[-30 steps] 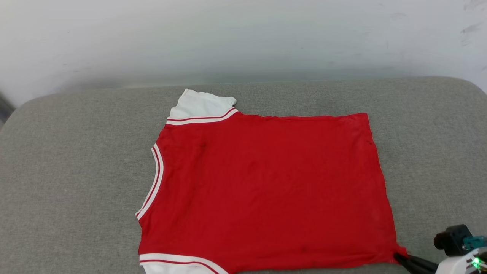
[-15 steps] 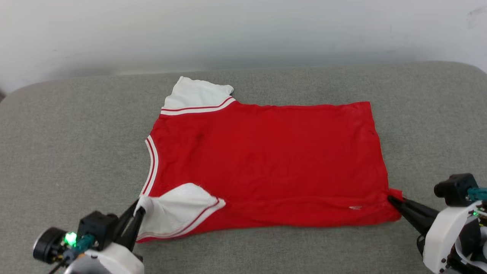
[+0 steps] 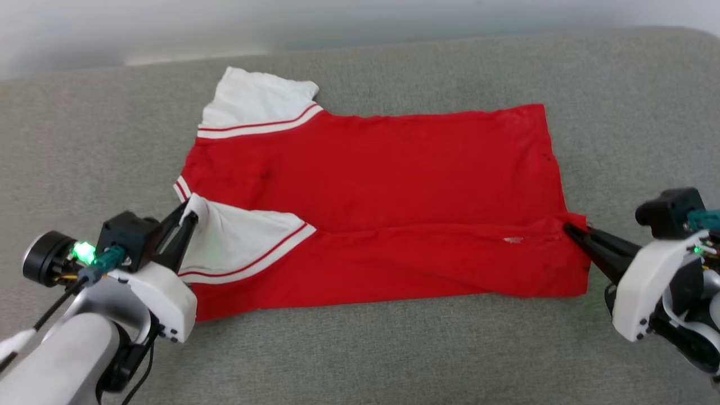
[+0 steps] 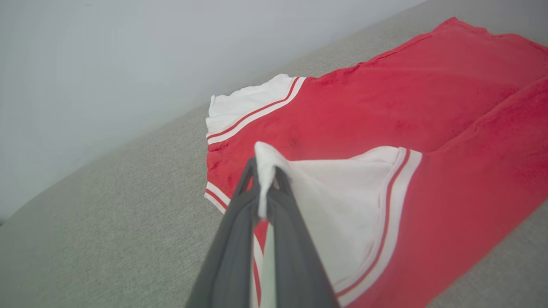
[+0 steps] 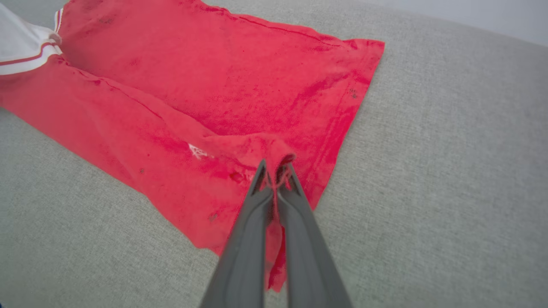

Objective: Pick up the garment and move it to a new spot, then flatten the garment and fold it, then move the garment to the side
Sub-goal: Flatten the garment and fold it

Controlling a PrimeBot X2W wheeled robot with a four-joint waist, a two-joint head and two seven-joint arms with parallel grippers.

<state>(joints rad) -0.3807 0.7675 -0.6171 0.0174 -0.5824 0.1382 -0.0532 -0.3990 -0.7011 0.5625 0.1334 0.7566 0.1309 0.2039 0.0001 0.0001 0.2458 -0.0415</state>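
red t-shirt (image 3: 394, 169) spread sideways on a grey cushion (image 3: 394, 349), collar end toward the robot's left, hem toward its right. far white sleeve (image 3: 253, 98) flat beyond the body, its striped edge against the red. near long edge turned over onto the middle of the shirt in a wide band, with the near white sleeve (image 3: 236, 242) draped on top of the red. left pincer (image 3: 188, 216) pressed together on the tip of that near sleeve, white cloth bunched between the dark fingers (image 4: 239, 201) in the left wrist view. right pincer (image 3: 568, 228) pinching the near hem corner, a small tuft of red fabric caught between the closed tips, just above the folded band. small white mark (image 3: 513, 240) on the fold near that corner. a few dark specks on the red cloth. pale wall (image 3: 112, 34) behind the cushion.
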